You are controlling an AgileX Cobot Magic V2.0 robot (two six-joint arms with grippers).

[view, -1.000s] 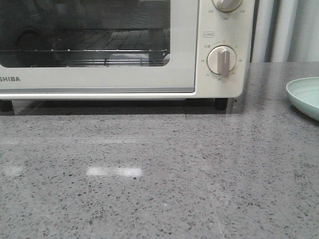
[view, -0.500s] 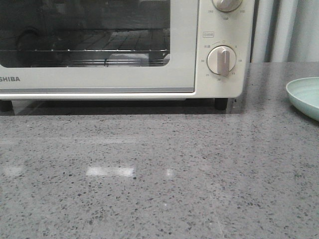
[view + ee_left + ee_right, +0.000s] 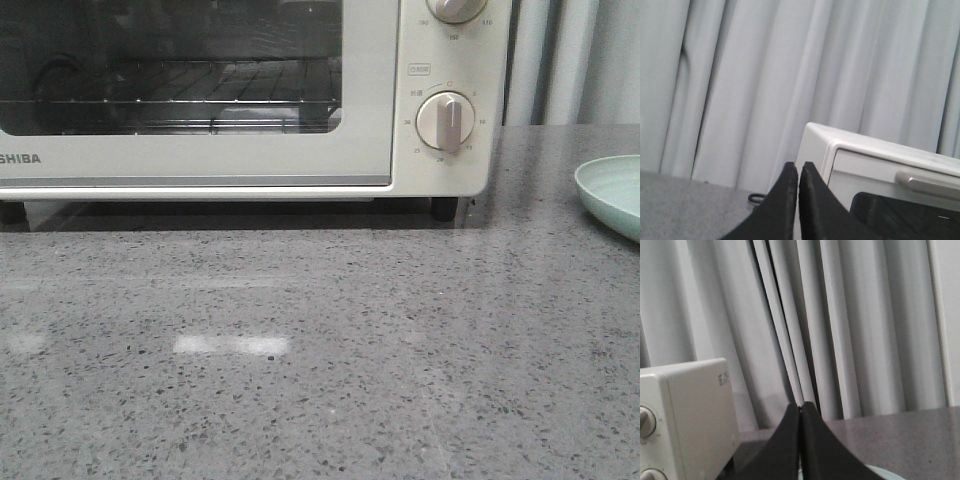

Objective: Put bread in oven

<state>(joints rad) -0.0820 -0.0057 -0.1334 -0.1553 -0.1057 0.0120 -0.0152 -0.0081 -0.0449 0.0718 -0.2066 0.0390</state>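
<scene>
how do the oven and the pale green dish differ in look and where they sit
The oven is a boxy cream-white unit on dark feet, filling the back left of the front view; the dish is round, shallow and mint green, cut off at the right edge. The oven has a glass window showing a wire rack and beige dials; the dish is plain, its inside hidden. Both rest on the grey speckled counter.

A grey speckled countertop [image 3: 330, 370] carries the oven [image 3: 440, 60] and a pale-green dish [image 3: 612, 192].
</scene>
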